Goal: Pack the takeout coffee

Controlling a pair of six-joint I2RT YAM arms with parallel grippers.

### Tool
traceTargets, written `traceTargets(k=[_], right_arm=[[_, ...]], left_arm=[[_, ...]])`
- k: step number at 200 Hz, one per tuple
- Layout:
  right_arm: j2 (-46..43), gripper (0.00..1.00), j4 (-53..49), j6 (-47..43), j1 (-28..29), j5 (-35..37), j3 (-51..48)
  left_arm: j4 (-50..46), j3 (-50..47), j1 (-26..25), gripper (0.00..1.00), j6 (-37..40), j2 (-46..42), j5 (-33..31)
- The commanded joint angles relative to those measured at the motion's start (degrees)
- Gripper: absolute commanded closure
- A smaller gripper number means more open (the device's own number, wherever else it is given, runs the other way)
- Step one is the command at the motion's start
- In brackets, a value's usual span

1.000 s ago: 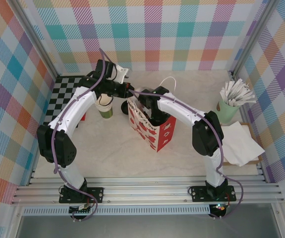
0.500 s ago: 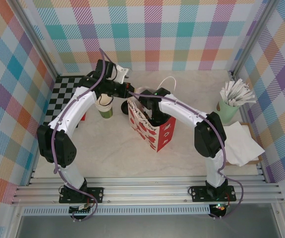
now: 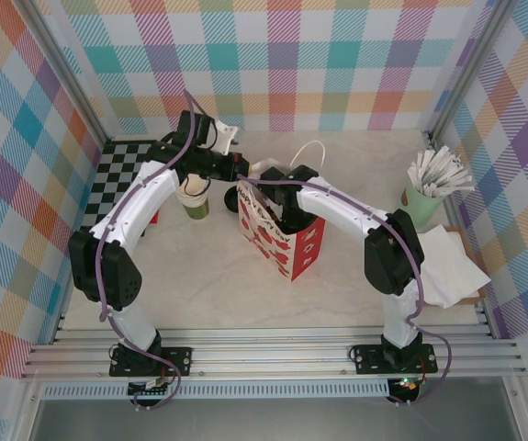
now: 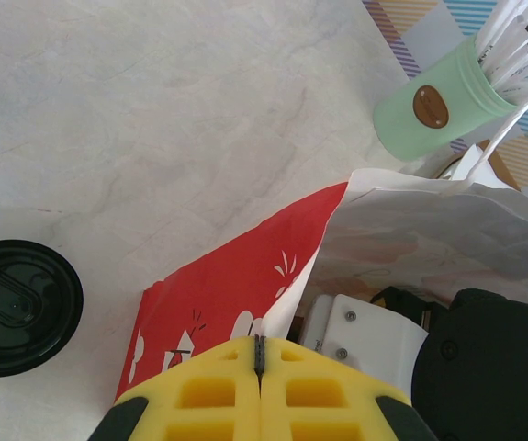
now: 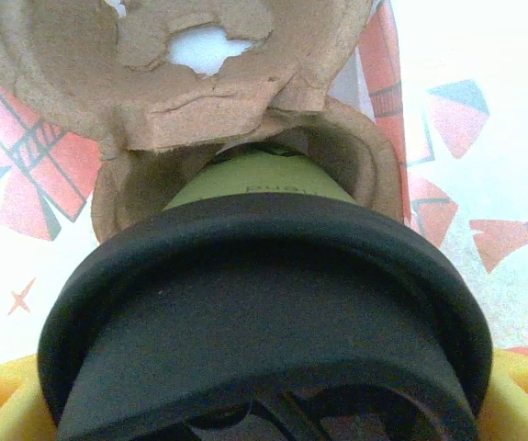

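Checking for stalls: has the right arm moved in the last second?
Yes. Its elbow has slid right and toward the near edge of the table, closer to the white napkin, while the red bag stayed put.

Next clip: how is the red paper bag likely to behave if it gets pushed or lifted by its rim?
The red paper bag is probably floppy: its thin paper bows and creases near the rim. It stands tall and narrow, so a sideways push may tip it. The takeout coffee held in the right hand inside could add steadying weight.
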Motion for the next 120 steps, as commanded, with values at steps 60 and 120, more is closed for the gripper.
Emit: traceTargets(k=[60,120], right_arm=[[-2.81,0.78,3.92,-0.28,-0.18,2.82,-0.2],[-3.81,0.78,6.56,-0.63,-0.18,2.59,-3.04]], left_arm=[[-1.67,-0.28,0.26,1.0,-0.09,1.39,0.76],[-1.75,-0.04,0.26,1.0,-0.1,1.75,0.86]])
